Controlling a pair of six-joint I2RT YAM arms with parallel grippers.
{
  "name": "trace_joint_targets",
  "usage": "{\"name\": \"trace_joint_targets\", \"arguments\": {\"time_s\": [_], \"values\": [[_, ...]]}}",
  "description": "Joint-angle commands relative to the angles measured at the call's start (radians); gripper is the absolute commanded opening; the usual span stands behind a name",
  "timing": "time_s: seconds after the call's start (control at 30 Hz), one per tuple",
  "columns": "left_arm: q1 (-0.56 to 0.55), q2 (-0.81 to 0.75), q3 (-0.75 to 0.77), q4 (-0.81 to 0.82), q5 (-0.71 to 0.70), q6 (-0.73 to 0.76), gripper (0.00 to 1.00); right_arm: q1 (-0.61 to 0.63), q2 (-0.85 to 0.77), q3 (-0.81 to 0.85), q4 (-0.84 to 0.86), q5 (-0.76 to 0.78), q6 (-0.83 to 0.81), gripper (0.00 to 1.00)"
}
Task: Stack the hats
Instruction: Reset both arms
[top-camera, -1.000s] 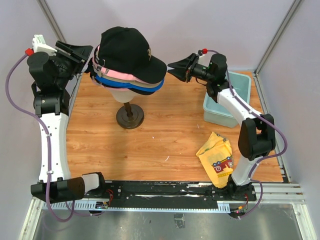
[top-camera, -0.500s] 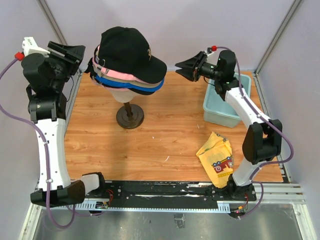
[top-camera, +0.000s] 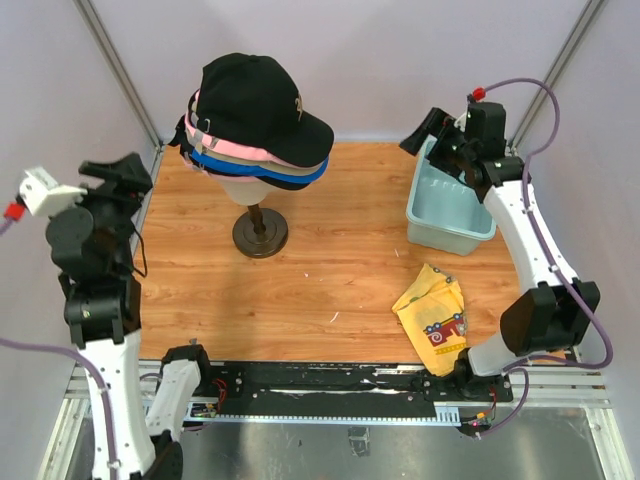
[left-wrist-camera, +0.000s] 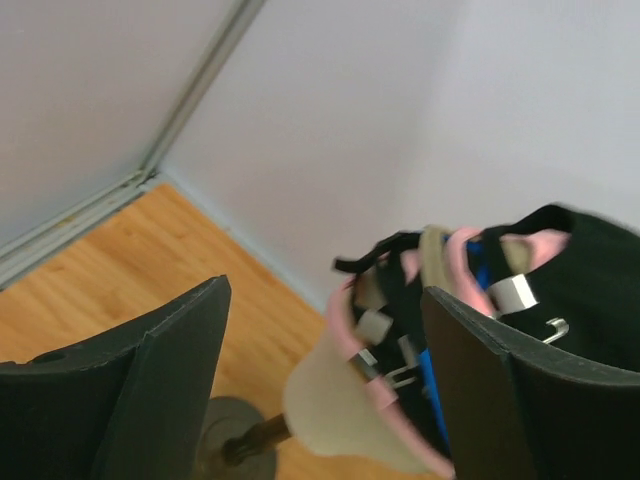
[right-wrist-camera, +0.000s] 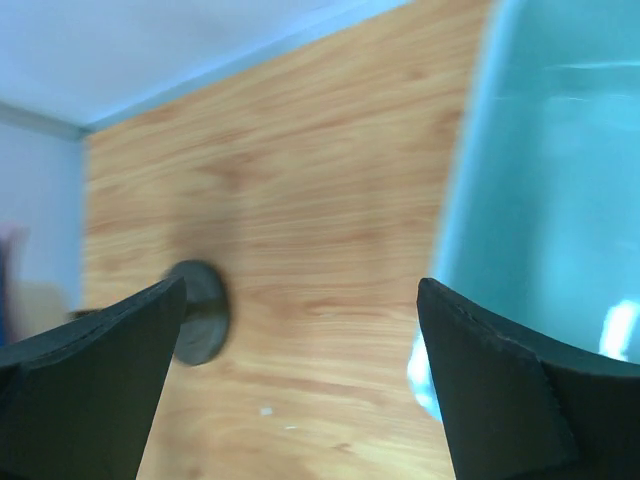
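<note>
The hats (top-camera: 258, 115) sit stacked on the cream mannequin head (top-camera: 248, 187): a black cap (top-camera: 255, 95) on top, with pink, tan, blue and black ones under it. My left gripper (top-camera: 123, 173) is open and empty, well to the left of the stack. In the left wrist view its gripper (left-wrist-camera: 325, 385) frames the head (left-wrist-camera: 335, 410) and the caps' back straps (left-wrist-camera: 515, 292) at a distance. My right gripper (top-camera: 427, 133) is open and empty over the teal bin's far left corner. In the right wrist view that gripper (right-wrist-camera: 300, 385) points out across bare wood.
The head stands on a dark round base (top-camera: 260, 233), also seen as a base (right-wrist-camera: 200, 325) in the right wrist view. A teal bin (top-camera: 447, 232) sits at the right, and its wall (right-wrist-camera: 560, 200) fills that view's right side. A yellow printed cloth (top-camera: 435, 315) lies near the front right.
Both grippers have drawn away from the hat stack and opened wider. The left arm swung back toward the near left. The right arm moved right, over the bin.
</note>
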Motion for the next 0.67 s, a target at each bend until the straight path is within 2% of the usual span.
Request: {"name": "trace_joint_targets", "arguments": {"time_s": [0.0,0.07,0.1,0.2,0.27,0.47,0.63], "values": [[0.006,-0.115,-0.199,0.097,-0.082,0.028,0.88,0.006,-0.097,-0.129,-0.072,0.407,-0.175,0.98],[0.007,-0.132,-0.232,0.075,-0.083,0.037,0.96,0.040,-0.155,-0.229,-0.032,0.566,-0.176,0.99],[0.006,-0.131,-0.237,0.059,-0.085,0.045,0.99,0.077,-0.177,-0.267,-0.015,0.696,-0.175,0.99],[0.007,-0.134,-0.236,0.039,-0.096,0.081,1.00,0.162,-0.203,-0.313,-0.031,0.951,-0.197,0.99],[0.008,-0.145,-0.239,0.042,-0.106,0.099,1.00,0.196,-0.188,-0.298,-0.084,1.055,-0.181,0.99],[0.007,-0.177,-0.294,0.071,-0.122,0.098,1.00,0.248,-0.089,-0.163,-0.351,1.189,-0.123,0.98],[0.007,-0.217,-0.350,0.119,-0.178,0.088,1.00,0.284,-0.159,-0.193,-0.317,1.162,-0.143,0.98]]}}
